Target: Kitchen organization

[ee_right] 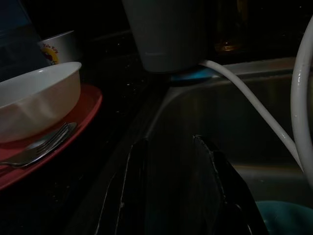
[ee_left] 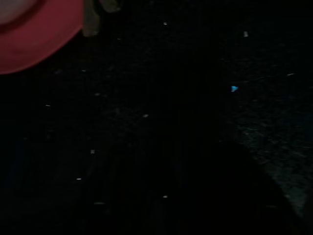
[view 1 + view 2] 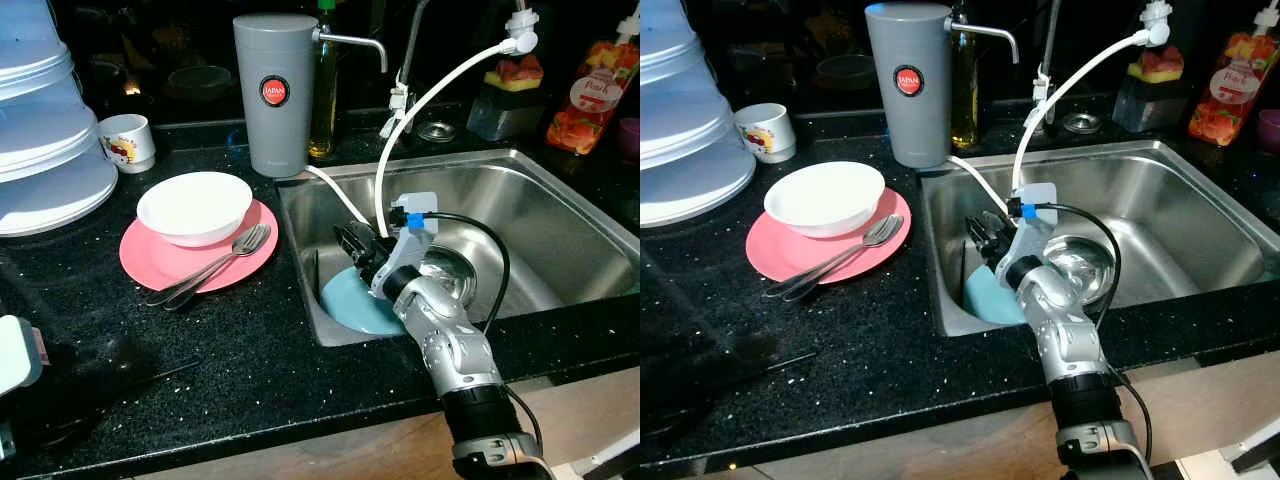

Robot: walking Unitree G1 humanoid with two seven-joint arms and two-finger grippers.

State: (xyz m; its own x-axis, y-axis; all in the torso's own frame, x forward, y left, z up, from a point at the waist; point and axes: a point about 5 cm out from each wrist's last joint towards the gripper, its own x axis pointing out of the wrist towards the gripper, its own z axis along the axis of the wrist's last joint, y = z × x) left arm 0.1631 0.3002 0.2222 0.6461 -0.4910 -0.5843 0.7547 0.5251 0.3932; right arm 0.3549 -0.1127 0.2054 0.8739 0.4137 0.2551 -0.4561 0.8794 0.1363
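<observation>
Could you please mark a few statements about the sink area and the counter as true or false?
1. The white bowl sits on the pink plate. True.
2. The fork and spoon lie inside the sink. False: they rest on the pink plate beside the bowl.
3. The right pincer is down in the sink, above the blue plate. True.
4. The right pincer is clamped on the white hose. False: in the right wrist view its fingers stand apart with nothing between them, and the hose runs past to one side.
5. The grey water filter stands on the counter behind the sink's left corner. True.
6. The small cup is stacked in the bowl. False: it stands apart on the counter.
</observation>
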